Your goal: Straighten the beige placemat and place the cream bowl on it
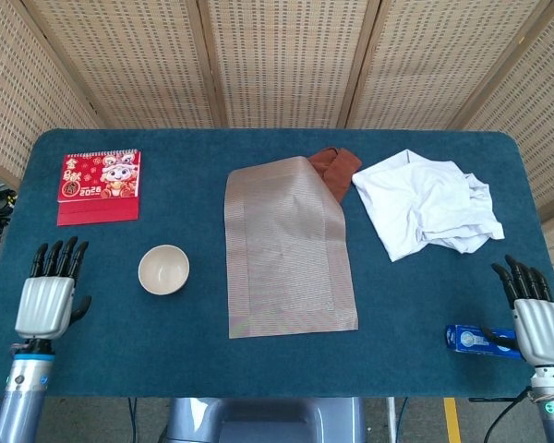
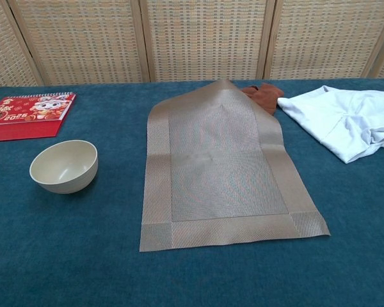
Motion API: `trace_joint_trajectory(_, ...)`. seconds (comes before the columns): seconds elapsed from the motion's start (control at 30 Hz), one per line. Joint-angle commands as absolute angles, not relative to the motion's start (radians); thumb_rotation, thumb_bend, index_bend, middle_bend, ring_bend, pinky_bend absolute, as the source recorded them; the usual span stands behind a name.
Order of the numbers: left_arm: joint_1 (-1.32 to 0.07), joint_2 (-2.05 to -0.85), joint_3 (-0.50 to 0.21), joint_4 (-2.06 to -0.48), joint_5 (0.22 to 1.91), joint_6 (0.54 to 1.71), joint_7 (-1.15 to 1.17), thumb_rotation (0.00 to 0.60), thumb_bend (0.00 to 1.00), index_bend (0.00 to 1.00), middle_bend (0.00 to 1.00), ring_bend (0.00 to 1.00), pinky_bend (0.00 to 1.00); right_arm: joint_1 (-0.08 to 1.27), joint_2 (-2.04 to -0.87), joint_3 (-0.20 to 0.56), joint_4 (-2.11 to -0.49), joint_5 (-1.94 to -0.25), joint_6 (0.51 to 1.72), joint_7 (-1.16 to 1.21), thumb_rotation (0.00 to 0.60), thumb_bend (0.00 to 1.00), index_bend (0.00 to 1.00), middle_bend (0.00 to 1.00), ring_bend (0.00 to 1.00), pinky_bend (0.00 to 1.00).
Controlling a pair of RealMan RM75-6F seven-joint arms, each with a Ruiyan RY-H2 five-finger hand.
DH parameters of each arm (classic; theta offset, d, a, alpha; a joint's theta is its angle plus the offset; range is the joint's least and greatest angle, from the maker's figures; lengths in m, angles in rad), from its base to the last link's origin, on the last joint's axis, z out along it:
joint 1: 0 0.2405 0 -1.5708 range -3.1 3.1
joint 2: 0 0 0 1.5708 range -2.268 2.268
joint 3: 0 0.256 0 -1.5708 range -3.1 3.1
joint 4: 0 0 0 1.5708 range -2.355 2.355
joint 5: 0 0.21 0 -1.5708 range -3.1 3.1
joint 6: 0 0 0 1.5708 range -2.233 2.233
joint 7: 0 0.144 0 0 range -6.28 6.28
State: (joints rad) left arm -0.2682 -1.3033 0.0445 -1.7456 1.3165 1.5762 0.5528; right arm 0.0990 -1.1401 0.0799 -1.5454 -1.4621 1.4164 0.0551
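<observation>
- the placemat (image 1: 288,247) lies flat on the blue table (image 1: 258,360), long side running away from the robot, slightly skewed; it sits forward and well to the right of the left hand (image 1: 46,305), and forward and well to the left of the right hand (image 1: 540,328).
- its far right corner rests over a brown cloth (image 1: 337,166), which pokes out from under that edge.
- the bowl (image 1: 163,269) stands upright on the table, not on the placemat; it is just to the left of the mat's left edge, with a strip of bare table between them, and a little forward and to the right of the left hand, not touching it.
- the left hand is at the near left edge of the table, back of the hand facing up, fingers (image 1: 60,258) straight and slightly spread, holding nothing.
- the right hand is at the near right corner, fingers (image 1: 522,277) straight and spread, grasping nothing; a blue box (image 1: 475,340) lies on the table just to its left, partly hidden behind the thumb side, and i cannot tell whether they touch.
- a white shirt (image 1: 429,203) lies crumpled forward of the right hand, well apart from it, to the right of the brown cloth.
- a red calendar (image 1: 99,185) lies forward of the left hand, near the far left corner.
- the chest view shows neither hand.
</observation>
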Motion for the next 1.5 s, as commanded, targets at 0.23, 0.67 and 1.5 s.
trace_joint_trajectory(0.23,-0.194,-1.254,0.034,-1.751,1.357,1.639,0.45,0.6,0.28,0.0,0.0,0.0,0.0,0.113,-1.172,0.044,-1.547,-1.507,1.391,0.005,0.6,0.14,0.17,0.0,0.0,0.01)
trace_joint_trajectory(0.67,-0.177,-1.24,0.01,-1.757,1.377,1.6,0.44,0.6,0.28,0.0,0.0,0.0,0.0,0.217,-1.355,0.018,-1.579,-1.569,1.256,-0.183,0.6,0.14,0.23,0.0,0.0,0.01)
trace_joint_trajectory(1.5,-0.157,-1.239,-0.033,-1.76,1.381,1.555,0.437,0.6,0.28,0.0,0.0,0.0,0.0,0.283,-1.625,0.052,-1.385,-1.493,1.208,-0.201,0.6,0.14,0.27,0.0,0.0,0.0)
